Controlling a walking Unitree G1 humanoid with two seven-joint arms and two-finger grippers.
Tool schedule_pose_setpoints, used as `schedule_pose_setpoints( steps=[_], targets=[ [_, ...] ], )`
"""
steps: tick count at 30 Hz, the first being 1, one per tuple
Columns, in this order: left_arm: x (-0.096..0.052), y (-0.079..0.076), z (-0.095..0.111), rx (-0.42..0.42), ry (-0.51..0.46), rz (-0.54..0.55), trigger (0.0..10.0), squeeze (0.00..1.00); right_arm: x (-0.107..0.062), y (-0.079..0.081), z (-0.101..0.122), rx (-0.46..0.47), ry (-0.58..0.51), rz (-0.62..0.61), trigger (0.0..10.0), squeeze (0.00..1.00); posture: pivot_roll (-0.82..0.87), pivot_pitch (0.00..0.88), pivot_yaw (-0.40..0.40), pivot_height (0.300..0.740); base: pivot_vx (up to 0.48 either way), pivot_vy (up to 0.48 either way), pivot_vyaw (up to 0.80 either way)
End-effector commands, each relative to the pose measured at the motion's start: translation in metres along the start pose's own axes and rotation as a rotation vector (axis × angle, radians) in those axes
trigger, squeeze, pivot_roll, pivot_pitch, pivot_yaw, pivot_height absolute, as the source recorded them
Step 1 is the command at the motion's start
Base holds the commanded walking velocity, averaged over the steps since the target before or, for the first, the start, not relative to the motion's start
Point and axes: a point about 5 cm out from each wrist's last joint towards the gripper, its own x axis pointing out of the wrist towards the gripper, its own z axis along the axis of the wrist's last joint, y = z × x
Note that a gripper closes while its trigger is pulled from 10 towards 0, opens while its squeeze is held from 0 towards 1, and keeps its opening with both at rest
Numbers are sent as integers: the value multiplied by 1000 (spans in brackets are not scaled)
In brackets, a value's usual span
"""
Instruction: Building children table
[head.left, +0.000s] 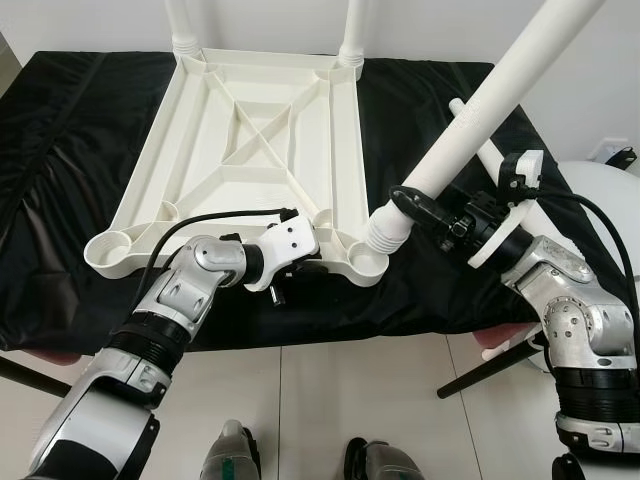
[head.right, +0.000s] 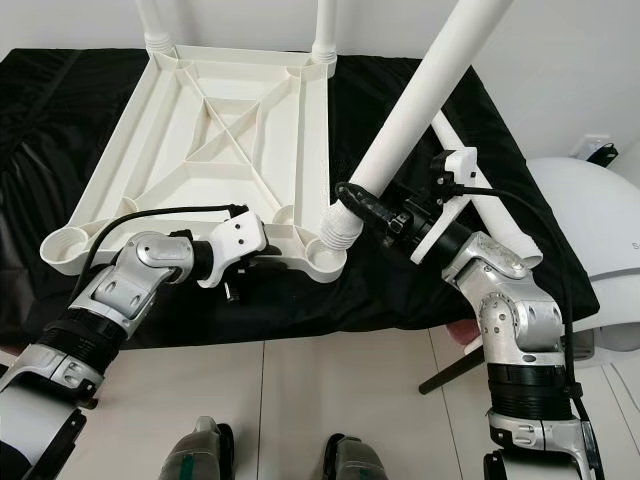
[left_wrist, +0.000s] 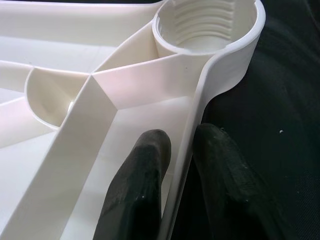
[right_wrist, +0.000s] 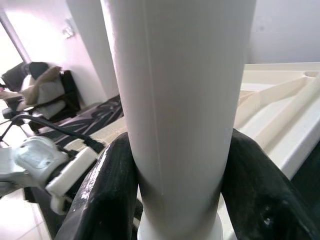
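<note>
A white table top (head.left: 250, 130) lies upside down on a black cloth. Two white legs (head.left: 183, 25) (head.left: 352, 30) stand in its far corner sockets. The near-left socket (head.left: 108, 250) is open, with nothing in it. My left gripper (head.left: 300, 268) is shut on the table top's near rim (left_wrist: 200, 100), one finger on each side, close to the near-right socket (left_wrist: 210, 25). My right gripper (head.left: 420, 205) is shut on a third white leg (head.left: 480, 105), held tilted. Its threaded end (head.left: 385, 232) hangs just above the near-right socket (head.left: 368, 265).
Another white leg (head.right: 490, 215) lies on the cloth behind my right arm. The cloth-covered table (head.left: 60, 150) ends at its front edge just below the table top. A white rounded object (head.left: 600, 180) stands at the right. Tiled floor and my feet (head.left: 235, 455) are below.
</note>
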Motion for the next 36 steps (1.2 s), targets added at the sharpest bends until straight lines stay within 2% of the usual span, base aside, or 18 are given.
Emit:
schedule_pose_setpoints(
  steps=[1,8,18,25,29,36],
  targets=[
    [-3,-5,-3,23,23,-29,10000,0,1,6,-2,5,-18,46,10000,0,48,174,19,740,0,0,0],
    [-6,-7,-1,37,26,-40,10000,0,7,4,-16,28,-17,82,10000,0,65,177,11,740,0,0,0],
    [-10,-10,2,52,20,-46,10000,0,7,-5,-38,29,65,89,10000,0,83,180,2,740,0,0,0],
    [-11,-10,4,56,21,-46,10000,0,8,-6,-42,9,97,103,10000,0,84,184,4,740,0,0,0],
    [-11,-11,7,57,15,-46,10000,0,18,-4,-40,-58,116,166,10000,0,83,186,4,740,0,0,0],
    [-11,-11,8,57,14,-45,10000,0,22,-1,-39,-78,122,202,10000,0,83,187,3,740,0,0,0]
  ],
)
